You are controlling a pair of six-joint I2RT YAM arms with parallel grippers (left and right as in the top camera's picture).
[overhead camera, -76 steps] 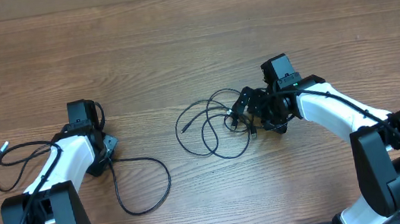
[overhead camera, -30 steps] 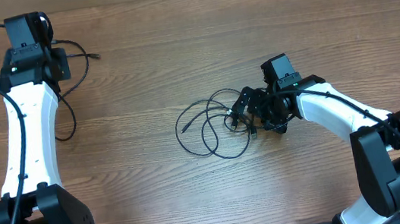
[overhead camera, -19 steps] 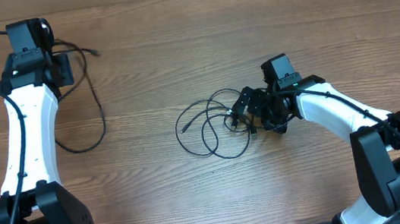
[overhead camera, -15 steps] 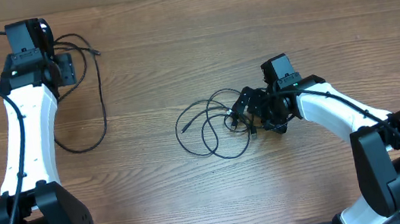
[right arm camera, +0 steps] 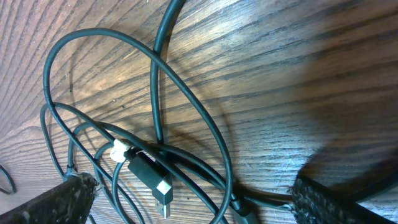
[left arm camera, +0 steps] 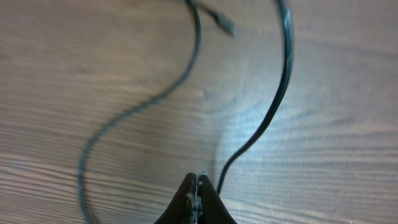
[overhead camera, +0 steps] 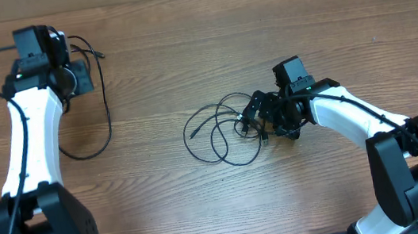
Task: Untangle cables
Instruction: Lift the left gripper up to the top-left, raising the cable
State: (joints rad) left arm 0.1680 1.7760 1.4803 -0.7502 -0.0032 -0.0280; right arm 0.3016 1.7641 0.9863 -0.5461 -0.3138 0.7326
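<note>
Well left of the tangle (overhead camera: 245,120), the left gripper (overhead camera: 80,78) had dropped one freed cable (overhead camera: 105,106) and snapped shut, empty. At the tangle's right edge, the right gripper (overhead camera: 265,116) stayed spread wide, and the remaining cables there were still knotted.

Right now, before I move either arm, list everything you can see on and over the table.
table: one, brown wood grain, under everything.
tangled cables: one bunch, thin black cords in loose loops, near the table's middle; number of cords unclear.
plug ends: at least two, black, inside the bunch.
loose cable: one, thin, black, lying alone at far left.
left arm: one, white and black, reaching to the far left.
right arm: one, white and black, reaching to the bunch.
left gripper: one, black, shut, beside the loose cable.
right gripper: one, black, open, straddling the tangled cables.
</note>
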